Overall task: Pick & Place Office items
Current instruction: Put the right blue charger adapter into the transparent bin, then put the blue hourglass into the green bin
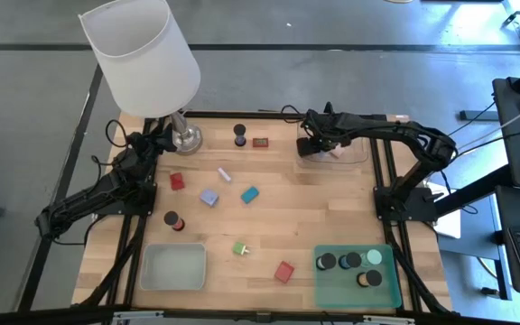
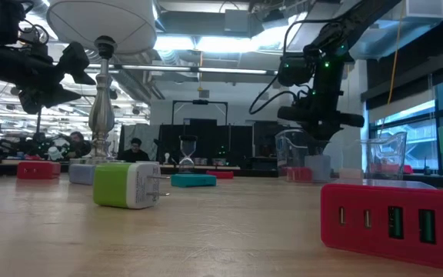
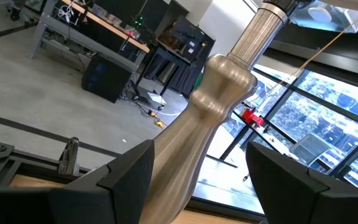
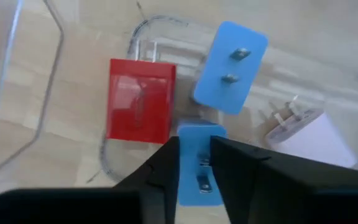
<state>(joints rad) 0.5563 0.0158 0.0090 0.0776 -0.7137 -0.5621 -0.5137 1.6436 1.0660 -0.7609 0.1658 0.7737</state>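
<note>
Over the clear tray [image 1: 357,155] at the far right, my right gripper [image 4: 196,148] points down, nearly shut above a blue plug block [image 4: 199,163]. In the tray lie a red block [image 4: 140,99], a second blue block [image 4: 230,67] and a white one [image 4: 303,134]. More office items lie loose on the wood: red [image 1: 178,181], lilac-blue [image 1: 208,197] and teal [image 1: 249,194] blocks, dark cylinders [image 1: 171,220], and a green bit [image 1: 241,248]. My left gripper [image 3: 197,186] is open at the far left, one finger on each side of the lamp's stem [image 3: 210,106]. My right gripper holds its fingers nearly shut above the blue plug block. It comes from above, pointing down, with the block's pronged face turned up toward the wrist. The block rests in the tray.
The white-shaded lamp [image 1: 143,54] stands at the far left corner. A grey tray [image 1: 173,267] sits near left. A green tray [image 1: 388,287] near right holds several dark cylinders. A red block [image 1: 284,271] lies between them, and another cylinder [image 1: 240,135] and red block [image 1: 260,143] stand at the far middle.
</note>
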